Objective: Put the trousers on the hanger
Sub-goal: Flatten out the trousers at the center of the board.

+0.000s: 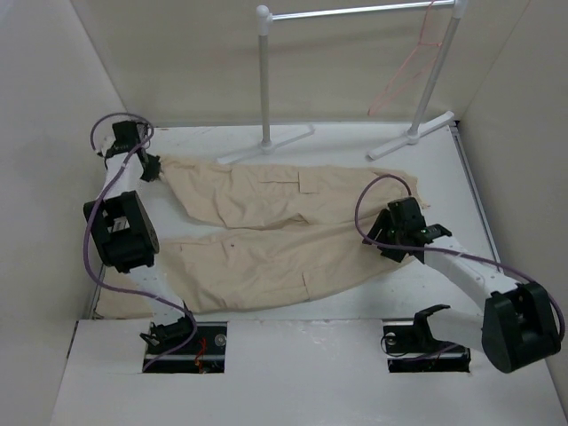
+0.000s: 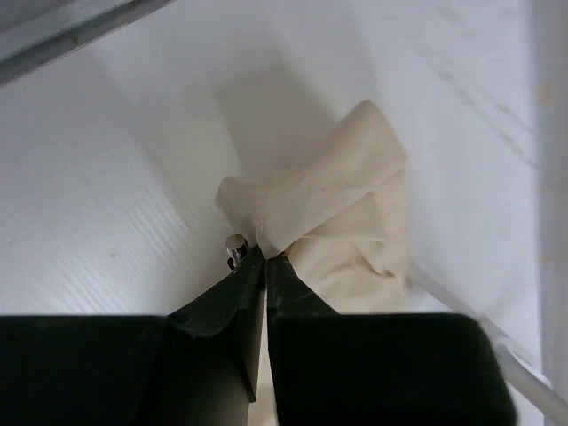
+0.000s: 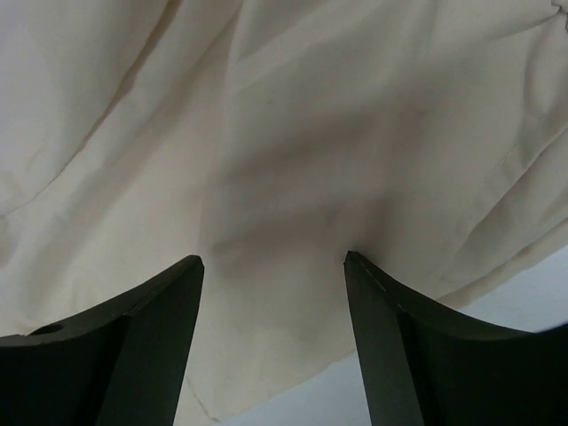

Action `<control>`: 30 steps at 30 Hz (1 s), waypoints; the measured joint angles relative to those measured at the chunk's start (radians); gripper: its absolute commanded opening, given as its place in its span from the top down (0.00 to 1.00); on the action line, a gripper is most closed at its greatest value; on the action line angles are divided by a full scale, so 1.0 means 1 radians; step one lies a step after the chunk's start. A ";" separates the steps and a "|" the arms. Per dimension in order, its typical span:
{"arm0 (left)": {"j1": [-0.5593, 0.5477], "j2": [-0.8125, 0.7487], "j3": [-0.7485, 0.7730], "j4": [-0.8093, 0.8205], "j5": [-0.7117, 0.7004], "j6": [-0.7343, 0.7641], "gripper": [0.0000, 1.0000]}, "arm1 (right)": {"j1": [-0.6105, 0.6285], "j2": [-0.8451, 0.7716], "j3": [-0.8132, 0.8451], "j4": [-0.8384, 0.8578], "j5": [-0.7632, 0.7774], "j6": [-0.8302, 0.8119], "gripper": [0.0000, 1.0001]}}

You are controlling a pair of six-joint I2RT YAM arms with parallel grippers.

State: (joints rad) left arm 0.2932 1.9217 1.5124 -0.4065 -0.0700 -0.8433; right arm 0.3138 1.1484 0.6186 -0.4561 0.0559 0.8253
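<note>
The beige trousers [image 1: 266,235] lie spread flat across the table, both legs running leftward and the waist end at the right. My left gripper [image 1: 153,169] is shut on the end of the upper leg at the far left; in the left wrist view the fingers [image 2: 266,266] pinch a bunched cloth tip [image 2: 333,209]. My right gripper [image 1: 388,246] is open, pressed down onto the waist end; in the right wrist view the cloth [image 3: 284,160] fills the gap between the two spread fingers [image 3: 169,302]. The pink wire hanger [image 1: 410,62] hangs on the rack at the back right.
A white garment rack with a silver bar [image 1: 355,12] stands at the back, its feet [image 1: 266,144] on the table just behind the trousers. White walls close in on the left and right. Two arm bases sit at the near edge.
</note>
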 measured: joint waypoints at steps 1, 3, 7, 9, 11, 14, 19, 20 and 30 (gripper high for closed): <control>-0.014 -0.040 0.029 -0.027 -0.012 0.015 0.98 | -0.007 0.031 0.004 0.009 -0.001 -0.003 0.27; -0.047 -0.121 0.095 -0.062 -0.032 0.049 0.97 | -0.021 0.082 0.014 0.026 -0.002 -0.010 0.26; -0.106 -0.261 0.249 -0.141 -0.063 0.132 0.95 | -0.058 0.133 0.044 0.058 -0.008 -0.014 0.23; -0.114 -0.277 0.364 -0.205 -0.077 0.185 0.94 | -0.074 0.142 0.056 0.076 -0.010 -0.014 0.22; -0.108 -0.243 0.488 -0.263 -0.093 0.238 0.91 | -0.092 0.151 0.068 0.088 -0.012 -0.014 0.22; -0.086 -0.116 0.671 -0.305 -0.103 0.294 0.91 | -0.111 0.159 0.073 0.101 -0.013 -0.014 0.22; -0.048 0.243 0.886 -0.317 -0.101 0.325 0.77 | -0.111 0.119 0.074 0.090 -0.014 -0.016 0.20; -0.044 0.324 0.914 -0.316 -0.095 0.327 0.66 | -0.111 0.105 0.079 0.080 -0.012 -0.018 0.20; 0.020 0.587 0.928 -0.382 -0.076 0.306 0.46 | -0.112 -0.067 0.169 -0.019 0.051 -0.022 0.57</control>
State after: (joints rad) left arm 0.3134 2.5088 2.4401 -0.7883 -0.1463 -0.5369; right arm 0.2016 1.0813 0.7876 -0.4747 0.1074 0.8032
